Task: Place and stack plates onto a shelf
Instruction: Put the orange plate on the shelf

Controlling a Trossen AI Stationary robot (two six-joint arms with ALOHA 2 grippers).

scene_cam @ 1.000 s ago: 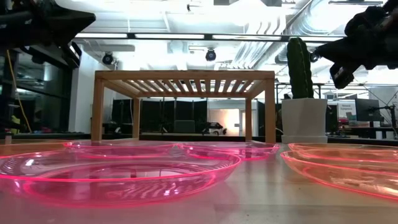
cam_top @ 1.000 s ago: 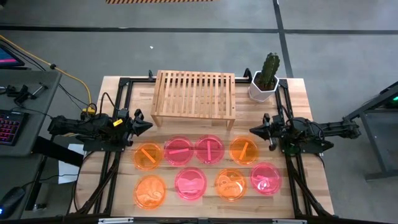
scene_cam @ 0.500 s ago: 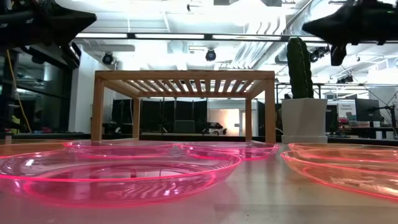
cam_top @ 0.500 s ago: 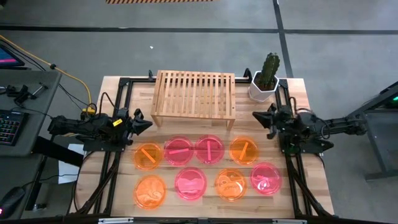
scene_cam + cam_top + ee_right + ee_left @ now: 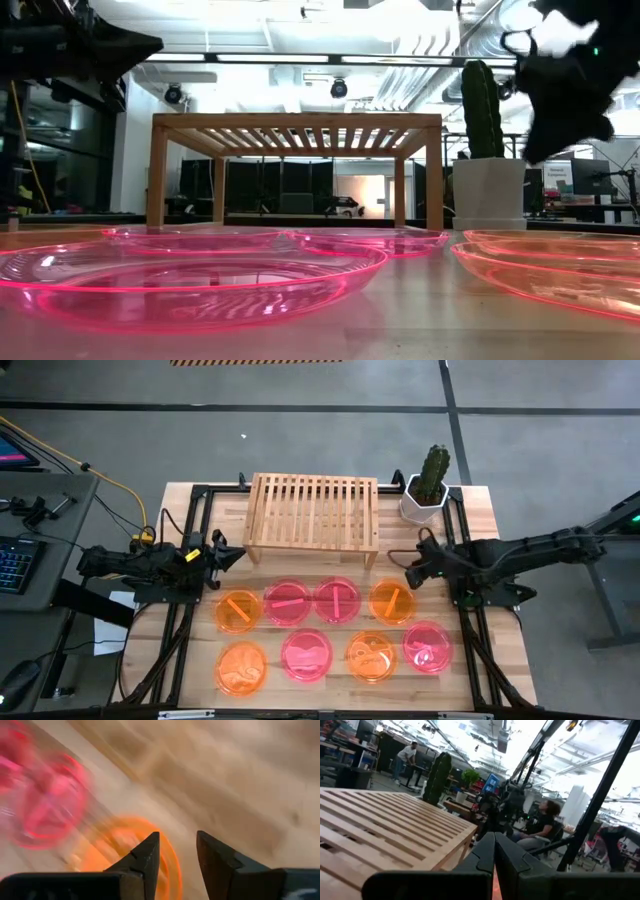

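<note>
Eight plates lie flat on the table in two rows: orange (image 5: 239, 610), pink (image 5: 288, 603), pink (image 5: 337, 600) and orange (image 5: 391, 601) at the back, orange (image 5: 241, 667), pink (image 5: 306, 654), orange (image 5: 371, 656) and pink (image 5: 427, 646) in front. The wooden slatted shelf (image 5: 313, 515) stands on its legs behind them, with nothing on it. My right gripper (image 5: 410, 578) hovers open, tipped down above the far right edge of the back-right orange plate (image 5: 120, 855). My left gripper (image 5: 240, 552) stays shut in the air near the shelf's left end (image 5: 385, 830).
A potted cactus (image 5: 428, 485) stands at the table's far right corner, right of the shelf. Black frame rails run along both table sides (image 5: 185, 620). People sit and stand in the room beyond the table (image 5: 545, 817).
My right gripper rose first, then reached out and tipped down toward the back-right orange plate. My left gripper has edged a little toward the shelf. The plates and the shelf have not moved.
</note>
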